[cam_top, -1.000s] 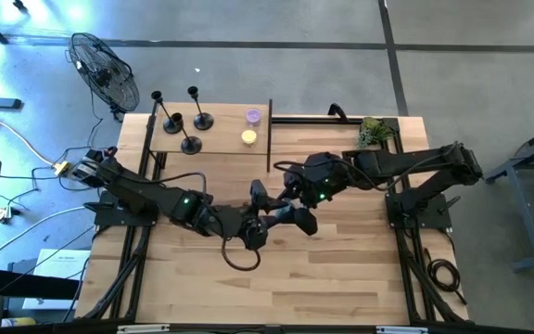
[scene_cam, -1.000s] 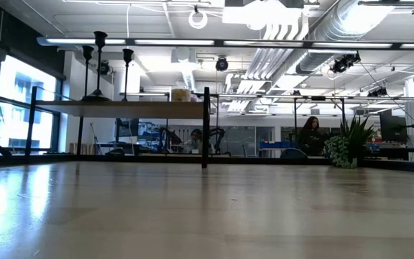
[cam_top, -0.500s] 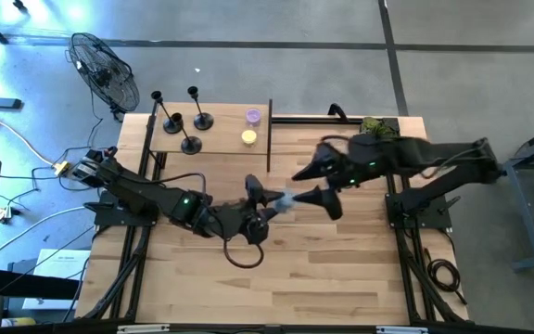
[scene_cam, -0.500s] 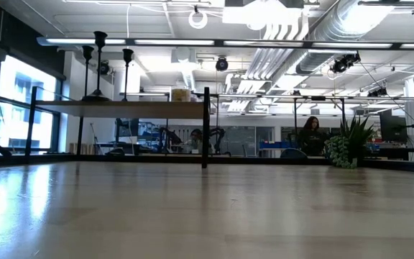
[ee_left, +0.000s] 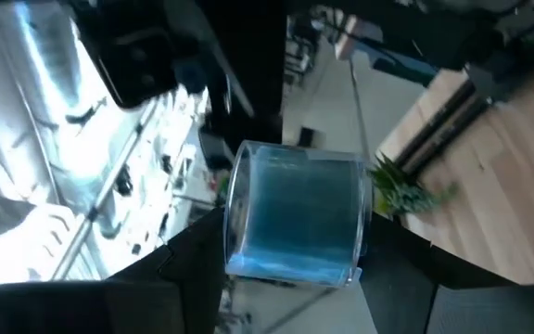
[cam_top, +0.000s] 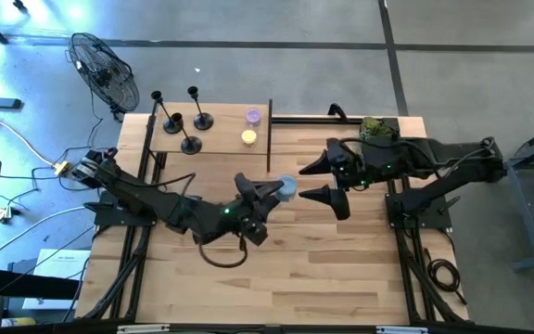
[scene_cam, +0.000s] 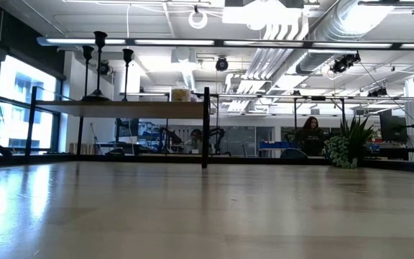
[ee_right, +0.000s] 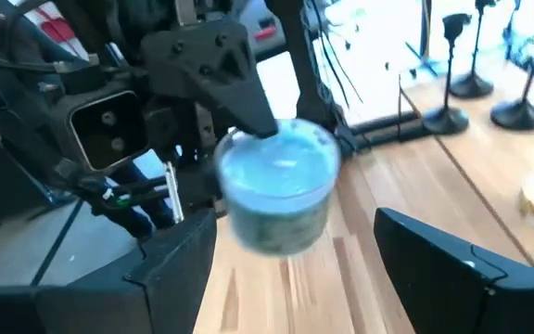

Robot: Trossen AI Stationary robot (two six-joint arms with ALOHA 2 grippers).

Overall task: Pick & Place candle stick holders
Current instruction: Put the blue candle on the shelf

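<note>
Three black candle stick holders (cam_top: pixel 190 144) stand on their round bases on a raised wooden shelf (cam_top: pixel 221 139) at the table's far left. The low view shows the candle stick holders (scene_cam: pixel 99 43) on the shelf (scene_cam: pixel 121 108). My left gripper (cam_top: pixel 272 190) is at the table's middle, shut on a small blue glass jar (cam_top: pixel 286 188). My right gripper (cam_top: pixel 321 182) stands open just right of the jar, touching nothing. The right wrist view shows the jar (ee_right: pixel 276 190) ahead of that gripper's spread fingers (ee_right: pixel 170 260). My left gripper pinches the blue jar between its two fingers, coming level from the table's left. One finger (ee_right: pixel 244 93) lies on the jar's top rim (ee_right: pixel 248 134); the other is at the jar's opposite end (ee_left: pixel 355 264). The jar stays roughly upright, lifted clear of the table.
A purple candle (cam_top: pixel 253 116) and a yellow candle (cam_top: pixel 248 137) sit on the shelf's right part beside a black upright post (cam_top: pixel 270 134). A potted plant (cam_top: pixel 376 130) stands at the far right corner. A looped black cable (cam_top: pixel 221 255) hangs from the left arm.
My right gripper has drawn back from the left gripper toward the table's right and far edges and has risen, staying open. My left gripper has rolled its wrist and gone up a little with the blue jar, which now shows clear of both arms.
</note>
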